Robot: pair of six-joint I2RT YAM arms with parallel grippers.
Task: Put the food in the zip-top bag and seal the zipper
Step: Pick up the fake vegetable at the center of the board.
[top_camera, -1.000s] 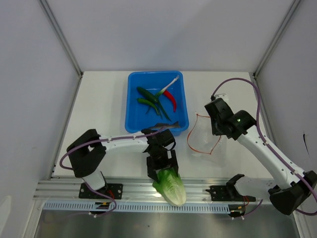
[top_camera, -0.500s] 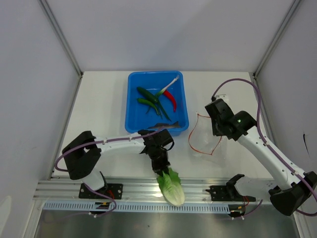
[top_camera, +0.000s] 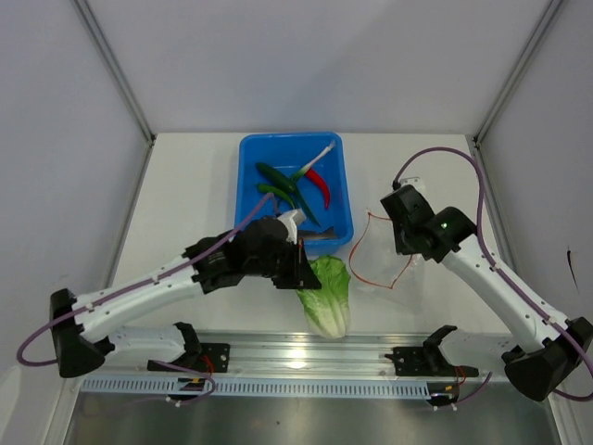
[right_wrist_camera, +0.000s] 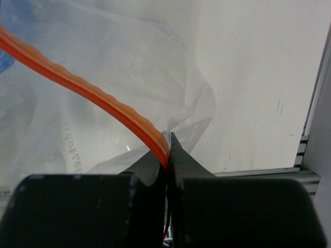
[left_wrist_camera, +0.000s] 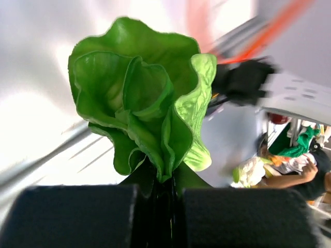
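over white tabletop (top_camera: 185, 204), left claw (left_wrist_camera: 158, 194) pinches ruffled cabbage (left_wrist_camera: 139, 93); right claw (right_wrist_camera: 168, 170) pinches ribbed zipper (right_wrist_camera: 103, 101) of crinkly bag (right_wrist_camera: 62, 134).

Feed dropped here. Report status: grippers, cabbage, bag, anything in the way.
Left gripper shut on cabbage. Right gripper shut on zipper, zip-top bag mouth open. Nothing visible between cabbage and bag.

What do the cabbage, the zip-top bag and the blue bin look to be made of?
Cabbage: probably moulded soft plastic; smooth, glossy, evenly coloured leaves.
Zip-top bag: thin clear plastic film, crinkled, with an orange-red ribbed zipper strip.
Blue bin: seemingly rigid plastic, smooth, faintly shiny.
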